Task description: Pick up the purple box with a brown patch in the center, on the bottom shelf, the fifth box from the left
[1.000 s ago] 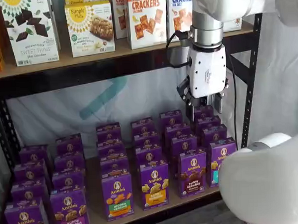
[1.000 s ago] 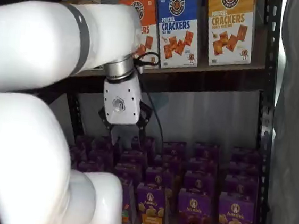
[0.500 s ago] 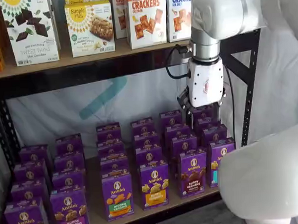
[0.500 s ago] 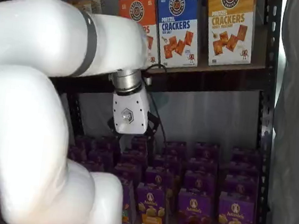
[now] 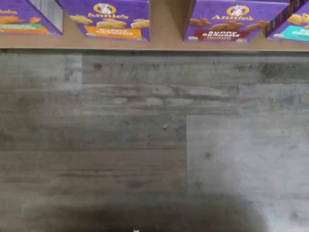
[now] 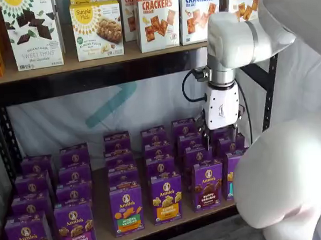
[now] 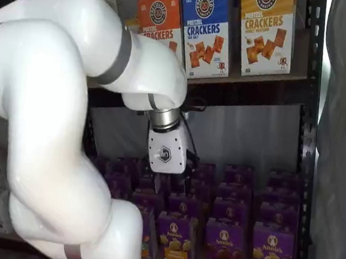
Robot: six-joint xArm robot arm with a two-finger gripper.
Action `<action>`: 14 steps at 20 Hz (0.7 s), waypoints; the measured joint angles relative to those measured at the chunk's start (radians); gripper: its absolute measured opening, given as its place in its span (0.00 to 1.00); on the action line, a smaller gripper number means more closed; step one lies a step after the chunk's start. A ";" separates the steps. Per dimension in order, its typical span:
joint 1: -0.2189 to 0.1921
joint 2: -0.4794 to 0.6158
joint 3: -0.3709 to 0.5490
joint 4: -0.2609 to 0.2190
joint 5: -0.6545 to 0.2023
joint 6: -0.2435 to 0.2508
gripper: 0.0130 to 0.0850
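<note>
The purple box (image 6: 208, 184) with brown cookies on its front stands at the front of the bottom shelf (image 6: 103, 235), between a yellow-band carton and a teal-band carton. It shows in both shelf views (image 7: 223, 249) and in the wrist view (image 5: 231, 19). My gripper (image 6: 220, 134) hangs above the rear boxes of the right-hand columns, higher than and behind the purple box. Its two black fingers show a gap and hold nothing. In a shelf view its white body (image 7: 166, 156) shows, with the fingers dark against the cartons.
Rows of purple Annie's cartons fill the bottom shelf. Cracker boxes (image 6: 158, 18) stand on the upper board. A black rack post (image 6: 267, 103) rises at the right. My own white arm link (image 6: 285, 188) blocks the lower right. Grey wood floor (image 5: 145, 135) lies before the shelf edge.
My gripper has come down from just under the upper board toward the rear purple cartons, shifting slightly right. The boxes have not moved.
</note>
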 joint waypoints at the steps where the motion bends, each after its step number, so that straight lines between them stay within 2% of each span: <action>1: -0.008 0.025 0.002 0.002 -0.031 -0.009 1.00; 6: -0.043 0.185 -0.021 0.013 -0.153 -0.050 1.00; 14: -0.078 0.438 -0.089 0.001 -0.334 -0.076 1.00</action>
